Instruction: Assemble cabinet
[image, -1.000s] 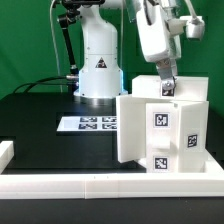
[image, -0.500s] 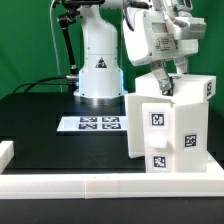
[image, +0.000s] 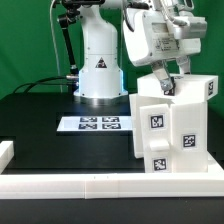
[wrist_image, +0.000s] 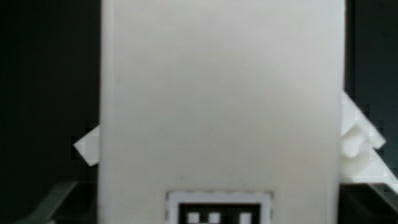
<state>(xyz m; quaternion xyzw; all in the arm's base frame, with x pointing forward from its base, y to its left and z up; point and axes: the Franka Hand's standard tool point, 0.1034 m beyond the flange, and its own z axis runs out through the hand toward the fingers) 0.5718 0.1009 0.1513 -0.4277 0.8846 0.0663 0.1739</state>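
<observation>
Blocky white cabinet (image: 172, 125) — smooth, tagged panels.

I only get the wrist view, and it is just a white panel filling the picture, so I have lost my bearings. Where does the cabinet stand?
Observer: The cabinet stands upright on the black table, toward the exterior view's right.
Operator: What else lies on the table?
Observer: The marker board lies flat to the exterior view's left of the cabinet.
Operator: Where is the gripper?
Observer: The gripper is at the cabinet's top edge.
</observation>
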